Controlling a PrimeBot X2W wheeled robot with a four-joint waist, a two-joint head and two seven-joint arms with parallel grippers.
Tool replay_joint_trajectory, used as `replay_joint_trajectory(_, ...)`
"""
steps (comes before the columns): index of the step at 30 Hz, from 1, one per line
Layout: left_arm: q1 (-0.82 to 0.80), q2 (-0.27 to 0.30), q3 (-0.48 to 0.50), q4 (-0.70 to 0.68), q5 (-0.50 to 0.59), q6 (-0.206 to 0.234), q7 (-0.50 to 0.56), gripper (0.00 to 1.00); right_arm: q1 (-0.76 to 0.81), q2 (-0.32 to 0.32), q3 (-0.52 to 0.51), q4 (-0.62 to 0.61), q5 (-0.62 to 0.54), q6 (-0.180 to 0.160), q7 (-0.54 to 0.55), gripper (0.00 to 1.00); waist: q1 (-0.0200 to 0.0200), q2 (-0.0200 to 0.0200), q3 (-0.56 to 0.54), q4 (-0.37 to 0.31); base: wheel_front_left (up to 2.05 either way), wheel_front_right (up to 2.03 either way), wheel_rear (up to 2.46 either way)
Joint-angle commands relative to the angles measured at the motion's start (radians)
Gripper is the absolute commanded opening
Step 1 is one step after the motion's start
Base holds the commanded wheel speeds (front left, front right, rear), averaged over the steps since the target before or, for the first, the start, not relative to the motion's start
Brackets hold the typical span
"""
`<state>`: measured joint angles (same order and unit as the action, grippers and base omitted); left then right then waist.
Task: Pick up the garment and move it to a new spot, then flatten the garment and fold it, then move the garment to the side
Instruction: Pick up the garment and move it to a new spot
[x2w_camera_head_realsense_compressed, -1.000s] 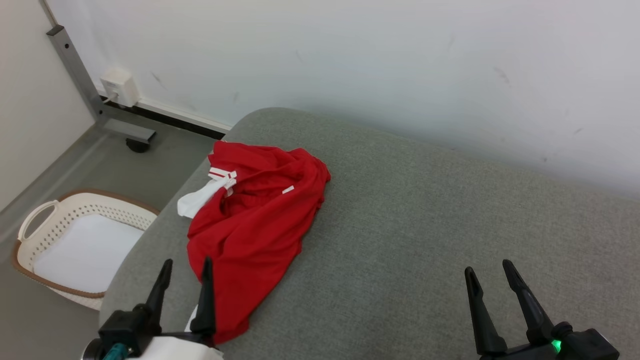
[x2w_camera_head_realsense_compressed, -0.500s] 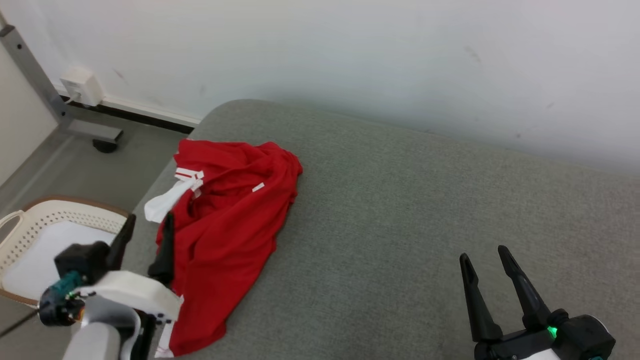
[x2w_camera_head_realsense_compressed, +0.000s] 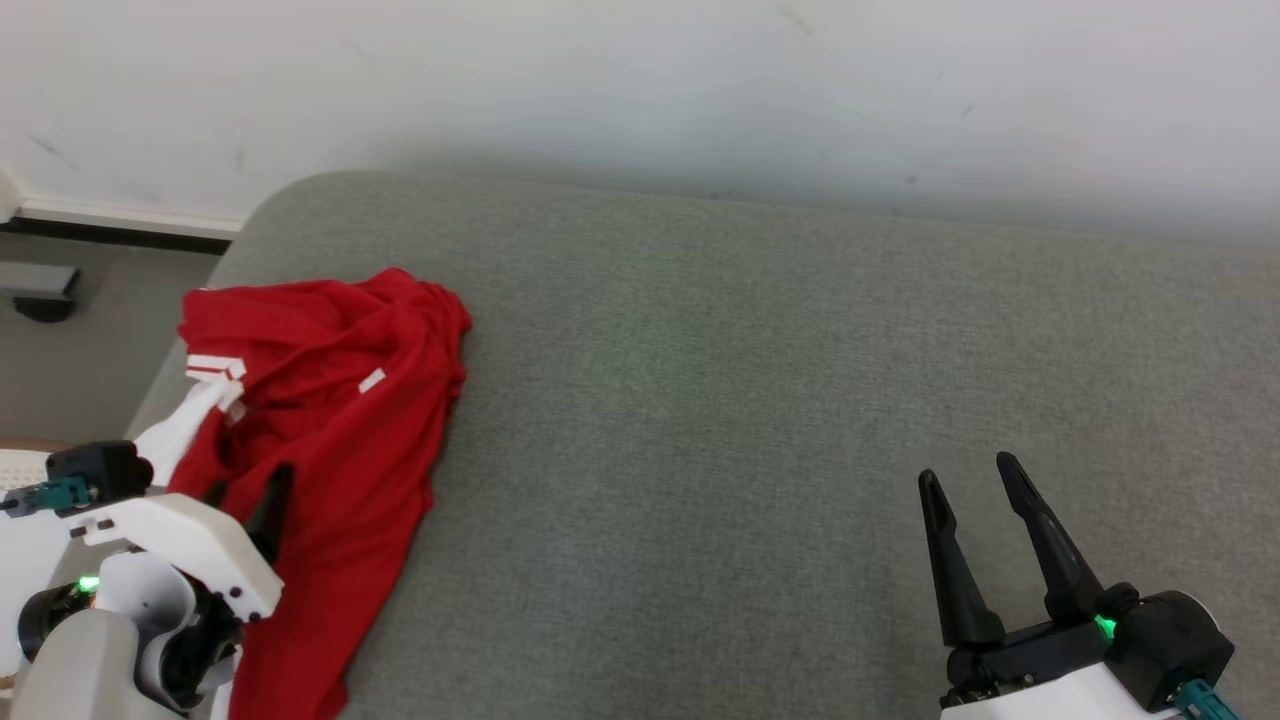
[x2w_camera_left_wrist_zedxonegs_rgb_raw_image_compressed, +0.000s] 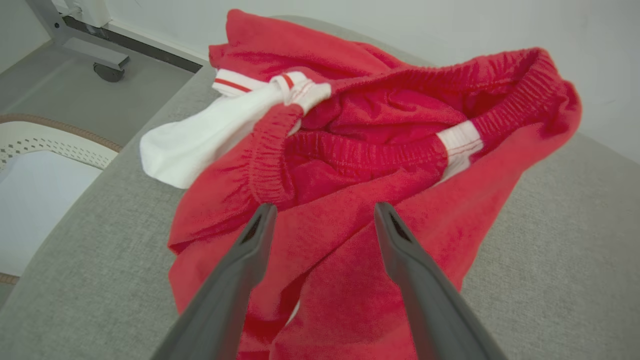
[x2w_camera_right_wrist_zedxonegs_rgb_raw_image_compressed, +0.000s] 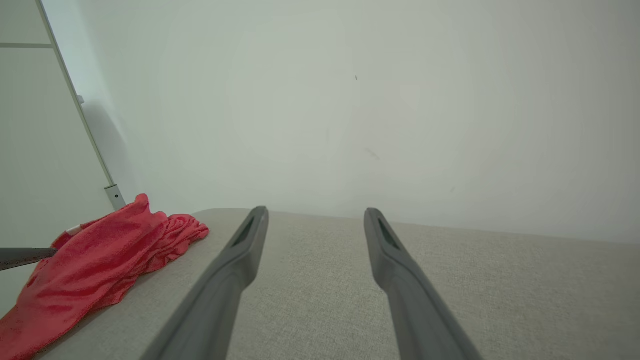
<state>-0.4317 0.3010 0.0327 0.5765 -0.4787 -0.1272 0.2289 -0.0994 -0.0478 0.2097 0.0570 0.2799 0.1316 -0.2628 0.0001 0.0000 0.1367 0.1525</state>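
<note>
Garment (x2w_camera_left_wrist_zedxonegs_rgb_raw_image_compressed: 375, 125) lies crumpled right under the left pincer (x2w_camera_left_wrist_zedxonegs_rgb_raw_image_compressed: 325, 207), whose prongs stand apart.

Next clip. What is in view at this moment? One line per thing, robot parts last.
garment: one, red with white trim, crumpled at the cushion's left end
cushion: one, grey, broad padded surface against the wall
basket: one, cream with a brown rim, on the floor left of the cushion
metal frame leg: one, grey, with a dark caster, on the floor by the wall
wall: one, white, behind the cushion
left gripper: one, dark fingers, open, over the garment
right gripper: one, dark fingers, open, over bare cushion at the right
</note>
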Motion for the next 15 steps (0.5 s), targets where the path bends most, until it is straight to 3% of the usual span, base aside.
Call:
replay_joint_trajectory(1,-0.015,0.011,-0.006,0.006,-0.020,-0.004,0.009,1.00,-0.010,-0.005,-0.004,-0.002,-0.010,-0.002,-0.003,1.00,-0.0001,0.0000,0.028,-0.037,0.00,0.00,0.00)
replay_joint_trajectory(15,0.036,0.074,-0.211,0.063,-0.168,-0.004,0.249,1.00,-0.045,-0.004,0.012,0.002,-0.001,-0.002,-0.003,1.00,-0.0001,0.0000,0.072,-0.110,0.00,0.00,0.00)
